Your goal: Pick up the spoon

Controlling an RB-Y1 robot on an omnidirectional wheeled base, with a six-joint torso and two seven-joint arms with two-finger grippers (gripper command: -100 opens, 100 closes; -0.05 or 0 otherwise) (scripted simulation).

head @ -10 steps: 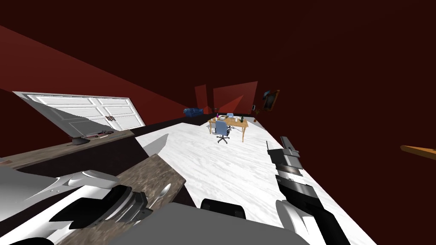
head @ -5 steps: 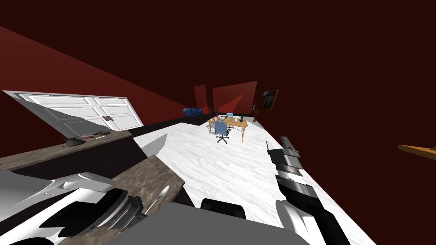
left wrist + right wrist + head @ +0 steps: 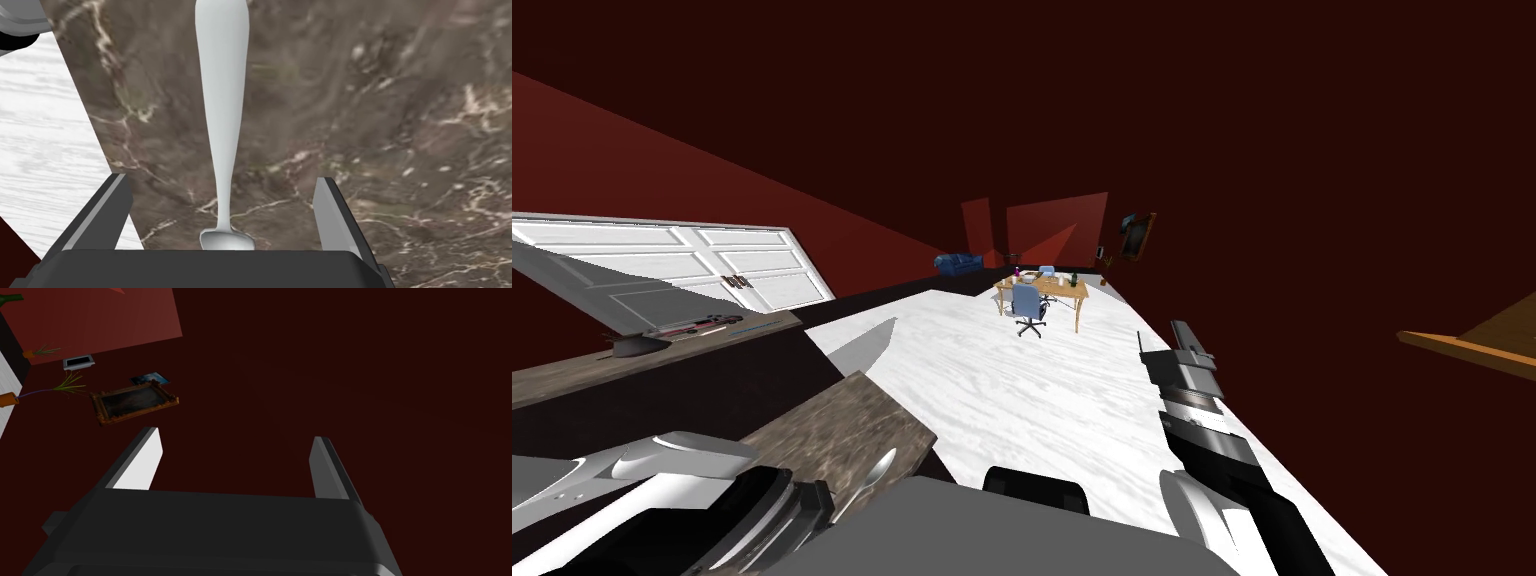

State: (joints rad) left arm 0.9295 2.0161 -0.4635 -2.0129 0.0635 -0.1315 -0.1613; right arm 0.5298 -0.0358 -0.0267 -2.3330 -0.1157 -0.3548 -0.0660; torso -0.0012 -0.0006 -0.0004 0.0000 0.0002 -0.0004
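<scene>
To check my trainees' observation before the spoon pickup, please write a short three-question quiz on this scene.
1. True or false: the left hand is shut on the slim light grey spoon.
2. The spoon lies on: A a white plate; B the brown marbled counter; C a red rug.
3. Fill in: the right hand has its fingers ___.
Key: 1 false, its fingers stand open either side; 2 B; 3 open.

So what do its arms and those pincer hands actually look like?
The left arm has smooth white and grey shells ending in a dark, ringed joint. The right arm is a stack of dark and grey segments. The left gripper and right gripper are each a dark box with two thin, flat, light grey blade fingers.
</scene>
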